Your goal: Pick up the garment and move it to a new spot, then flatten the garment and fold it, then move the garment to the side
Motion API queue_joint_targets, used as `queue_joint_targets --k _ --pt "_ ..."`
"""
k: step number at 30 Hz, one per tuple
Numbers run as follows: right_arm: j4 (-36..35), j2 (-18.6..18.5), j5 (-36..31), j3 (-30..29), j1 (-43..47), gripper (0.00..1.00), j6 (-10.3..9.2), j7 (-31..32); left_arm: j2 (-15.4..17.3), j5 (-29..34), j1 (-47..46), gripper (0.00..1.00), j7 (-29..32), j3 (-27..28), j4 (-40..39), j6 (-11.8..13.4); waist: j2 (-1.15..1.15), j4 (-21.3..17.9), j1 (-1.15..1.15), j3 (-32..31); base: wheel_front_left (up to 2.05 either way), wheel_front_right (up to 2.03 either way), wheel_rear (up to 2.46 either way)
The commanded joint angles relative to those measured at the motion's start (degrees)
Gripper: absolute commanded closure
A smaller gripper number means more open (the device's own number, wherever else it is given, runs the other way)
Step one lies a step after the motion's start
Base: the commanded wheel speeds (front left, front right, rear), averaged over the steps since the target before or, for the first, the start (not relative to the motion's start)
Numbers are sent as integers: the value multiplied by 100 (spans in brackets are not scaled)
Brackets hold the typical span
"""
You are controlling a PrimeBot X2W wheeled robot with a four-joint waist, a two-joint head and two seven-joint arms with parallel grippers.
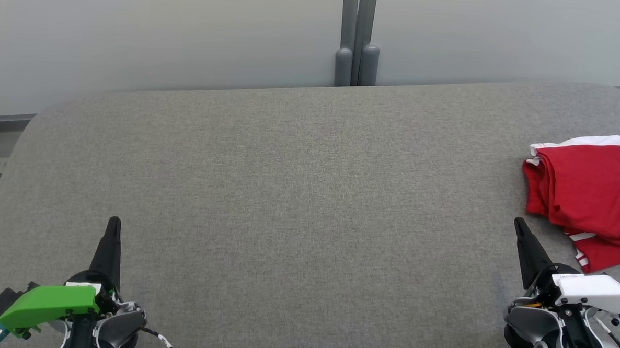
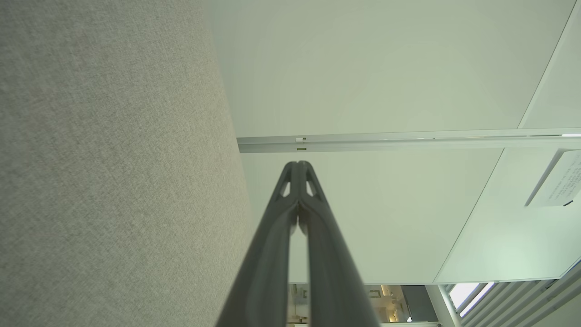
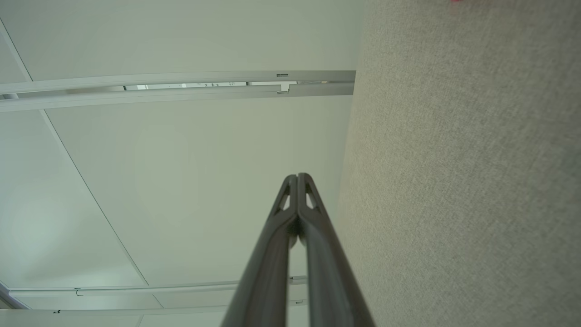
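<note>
garment (image 1: 592, 191): red and white, lay folded at right edge of desk (image 1: 298, 194) | left hand (image 1: 113, 222): fingers pressed together, empty | right hand (image 1: 519, 222): fingers pressed together, empty, near garment

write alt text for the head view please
A red garment with white trim lies roughly folded at the right edge of a grey fabric surface. The left gripper and right gripper, both shut and empty, sit at the lower corners, fingers pointing up.
</note>
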Motion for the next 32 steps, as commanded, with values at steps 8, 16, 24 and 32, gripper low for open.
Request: queue_joint_targets --k 8,16,24,32 --pt "-33 -28 33 -12 46 100 4 28 38 -4 -73 100 12 20 -20 -25 0 0 0 0 0 0 0" --pt "-33 -28 33 -12 46 100 3 28 38 -4 -73 100 12 21 -20 -25 0 0 0 0 0 0 0" --pt "-33 -28 33 -12 46 100 4 28 38 -4 -73 100 12 21 -20 -25 0 0 0 0 0 0 0" --pt "-33 -28 33 -12 46 100 4 28 38 -4 -73 100 12 21 -20 -25 0 0 0 0 0 0 0"
